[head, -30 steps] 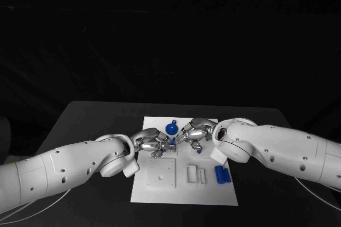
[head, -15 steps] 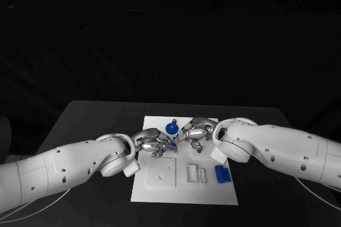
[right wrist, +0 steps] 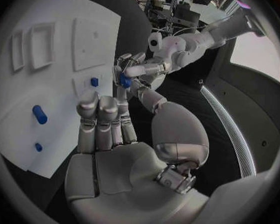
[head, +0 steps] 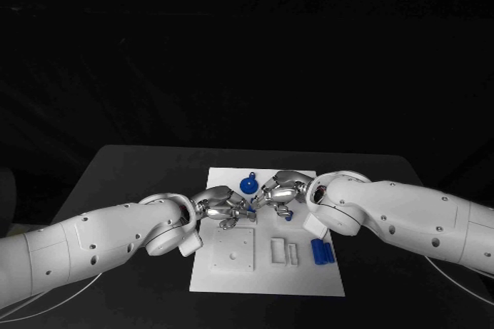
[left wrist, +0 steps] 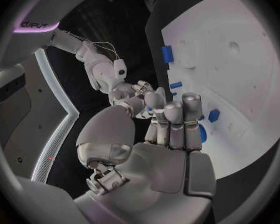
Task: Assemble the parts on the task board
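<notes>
A: Where are the hands?
B: Silver left hand point(head: 219, 206) and silver right hand point(head: 278, 191) meet fingertip to fingertip over the flat white task board point(head: 232, 282), far half.
A: Holding anything?
B: Left hand's fingertips pinch a small blue part point(right wrist: 124, 80). Right hand's fingers are curled together; whether it grips anything, cannot tell.
A: Other parts?
B: Round blue knob point(head: 248, 185) near the far edge; blue cylinders point(head: 322, 252) by the board's right edge
</notes>
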Available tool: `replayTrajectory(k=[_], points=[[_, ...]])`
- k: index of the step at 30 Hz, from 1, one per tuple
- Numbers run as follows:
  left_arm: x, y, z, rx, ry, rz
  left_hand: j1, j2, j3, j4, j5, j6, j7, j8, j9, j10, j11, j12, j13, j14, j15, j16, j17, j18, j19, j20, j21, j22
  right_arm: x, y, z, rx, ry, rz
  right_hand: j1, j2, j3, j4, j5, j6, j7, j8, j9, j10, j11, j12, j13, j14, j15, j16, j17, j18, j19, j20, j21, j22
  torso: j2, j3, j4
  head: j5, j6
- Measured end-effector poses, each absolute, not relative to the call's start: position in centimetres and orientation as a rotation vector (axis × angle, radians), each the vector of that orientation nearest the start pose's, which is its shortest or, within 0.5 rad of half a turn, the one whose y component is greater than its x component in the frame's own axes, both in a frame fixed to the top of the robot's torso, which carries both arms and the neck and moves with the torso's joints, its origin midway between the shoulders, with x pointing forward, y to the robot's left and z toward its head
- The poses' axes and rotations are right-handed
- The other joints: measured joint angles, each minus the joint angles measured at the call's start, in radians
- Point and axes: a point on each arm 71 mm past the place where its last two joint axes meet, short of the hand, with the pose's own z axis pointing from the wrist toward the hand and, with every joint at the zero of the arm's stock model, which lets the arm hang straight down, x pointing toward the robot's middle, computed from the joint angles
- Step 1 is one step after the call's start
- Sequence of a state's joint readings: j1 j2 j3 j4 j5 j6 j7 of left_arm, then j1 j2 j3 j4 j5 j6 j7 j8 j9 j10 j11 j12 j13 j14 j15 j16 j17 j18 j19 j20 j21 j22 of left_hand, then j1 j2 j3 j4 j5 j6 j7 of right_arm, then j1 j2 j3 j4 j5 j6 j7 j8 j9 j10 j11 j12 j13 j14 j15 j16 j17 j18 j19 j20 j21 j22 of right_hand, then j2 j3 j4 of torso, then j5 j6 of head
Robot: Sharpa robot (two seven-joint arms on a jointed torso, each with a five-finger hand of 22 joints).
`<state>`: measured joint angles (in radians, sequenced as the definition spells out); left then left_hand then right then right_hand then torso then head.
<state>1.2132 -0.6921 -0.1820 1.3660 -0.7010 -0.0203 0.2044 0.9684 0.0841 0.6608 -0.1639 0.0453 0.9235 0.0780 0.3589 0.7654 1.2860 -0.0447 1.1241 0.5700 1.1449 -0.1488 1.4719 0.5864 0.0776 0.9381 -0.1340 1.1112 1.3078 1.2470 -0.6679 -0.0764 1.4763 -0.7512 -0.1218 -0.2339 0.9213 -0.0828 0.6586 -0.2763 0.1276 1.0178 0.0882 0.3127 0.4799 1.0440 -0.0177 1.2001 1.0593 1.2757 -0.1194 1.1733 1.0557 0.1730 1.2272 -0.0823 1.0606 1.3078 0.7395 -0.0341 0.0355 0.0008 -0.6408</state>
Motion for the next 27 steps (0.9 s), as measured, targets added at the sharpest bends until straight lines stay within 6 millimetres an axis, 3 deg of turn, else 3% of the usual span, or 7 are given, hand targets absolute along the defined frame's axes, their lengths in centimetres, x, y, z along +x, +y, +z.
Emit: replayTrajectory(k=[11, 27], points=[[48.1, 15.65, -24.35, -0.288, 2.044, -1.295, -0.002, -0.002, -0.001, -0.001, -0.001, 0.0, 0.0, 0.004, 0.0, 0.0, 0.0, 0.0, 0.0, 0.0, 0.0, 0.0, -0.001, 0.0, 0.0, 0.0, 0.0, 0.0, 48.53, -12.77, -20.43, 0.387, 2.119, 0.986, 0.048, 0.019, 0.048, -0.007, -0.069, 0.032, -0.016, 0.015, 0.006, 0.007, -0.007, 0.0, 0.003, 0.006, -0.006, 0.0, 0.002, 0.004, 0.0, 0.0, 0.008, 0.0, 0.0, 0.0004, 0.0001, 0.002, -0.002], [48.11, 15.68, -24.36, -0.308, 2.045, -1.304, -0.004, -0.002, -0.002, -0.003, 0.002, 0.0, 0.0, 0.004, 0.0, 0.0, 0.0, 0.0, -0.003, 0.0, 0.0, 0.0, -0.002, 0.0, 0.0, 0.0, 0.0, 0.0, 48.39, -12.82, -20.49, 0.395, 2.12, 0.994, 0.056, 0.028, 0.062, -0.009, -0.073, 0.037, -0.02, 0.02, 0.014, 0.011, -0.011, 0.0, 0.006, 0.009, -0.009, 0.0, 0.004, 0.005, 0.0, 0.0, 0.012, 0.0, 0.0, 0.0001, -0.0001, 0.002, -0.004]])
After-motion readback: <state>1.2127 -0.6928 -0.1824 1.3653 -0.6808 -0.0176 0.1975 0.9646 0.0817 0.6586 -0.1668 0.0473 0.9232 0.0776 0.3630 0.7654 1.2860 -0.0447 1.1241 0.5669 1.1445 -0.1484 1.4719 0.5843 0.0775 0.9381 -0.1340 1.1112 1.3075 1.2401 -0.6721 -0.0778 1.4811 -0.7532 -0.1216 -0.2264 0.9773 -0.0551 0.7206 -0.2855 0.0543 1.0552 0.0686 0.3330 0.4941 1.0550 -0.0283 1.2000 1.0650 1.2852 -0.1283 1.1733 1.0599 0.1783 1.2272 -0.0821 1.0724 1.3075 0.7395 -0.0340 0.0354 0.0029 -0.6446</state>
